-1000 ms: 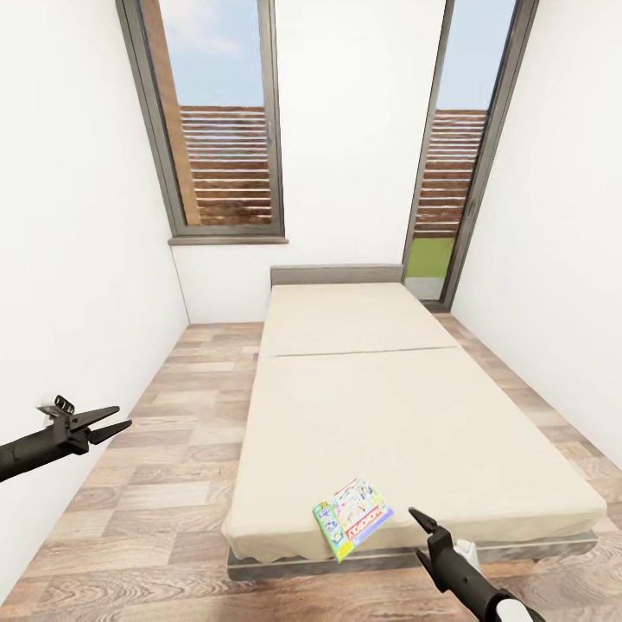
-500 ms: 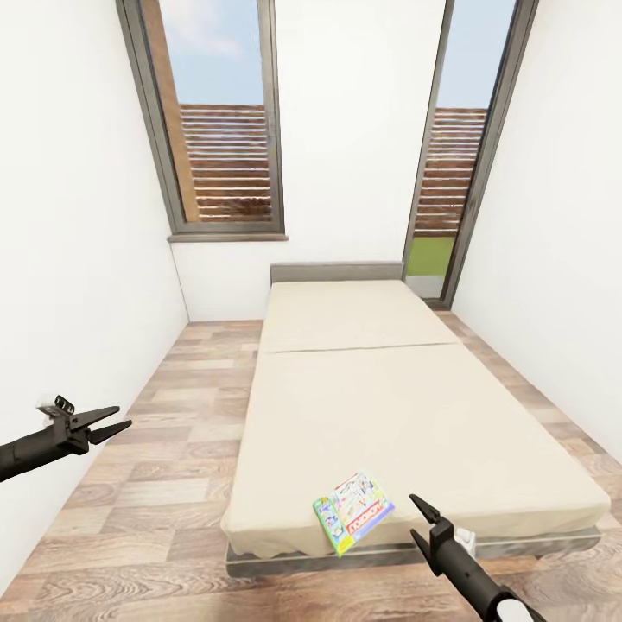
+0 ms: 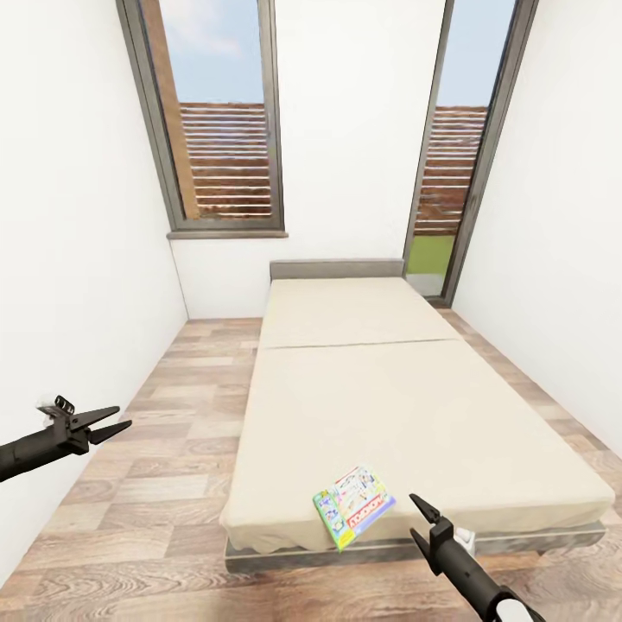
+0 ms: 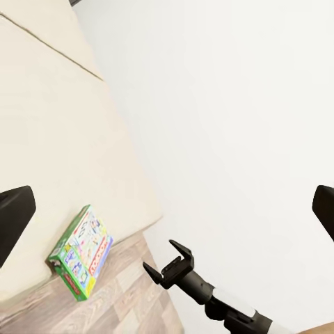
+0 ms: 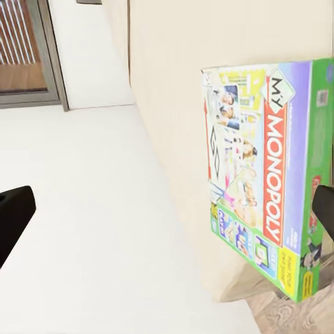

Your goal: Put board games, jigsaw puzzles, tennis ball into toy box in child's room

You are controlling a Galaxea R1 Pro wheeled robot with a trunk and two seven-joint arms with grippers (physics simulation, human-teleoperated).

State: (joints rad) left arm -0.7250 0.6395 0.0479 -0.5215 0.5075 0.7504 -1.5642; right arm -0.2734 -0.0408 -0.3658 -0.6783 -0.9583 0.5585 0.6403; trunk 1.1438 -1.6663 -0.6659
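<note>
One board game (image 3: pixel 354 507), a flat colourful box lettered MY MONOPOLY (image 5: pixel 268 174) with green edges, lies on the cream bed (image 3: pixel 389 406) at its near foot edge, one corner poking over the edge. My right gripper (image 3: pixel 413 517) hangs open just right of the box, a short way off and not touching it; it appears beside the box (image 4: pixel 80 252) as the right gripper (image 4: pixel 165 263) in the left wrist view. My left gripper (image 3: pixel 121 417) is open and empty, far to the left over the wood floor near the white wall.
The bed has a grey headboard (image 3: pixel 337 269) at the far end under a window (image 3: pixel 220 121) and a glazed door (image 3: pixel 449 147). Wood-plank floor (image 3: pixel 173 449) runs down the bed's left side, with a narrower strip on the right. White walls close in on both sides.
The whole view has shifted slightly, so the bed and box sit a little higher in the picture. My right gripper has risen a little towards the box. The left gripper is unchanged.
</note>
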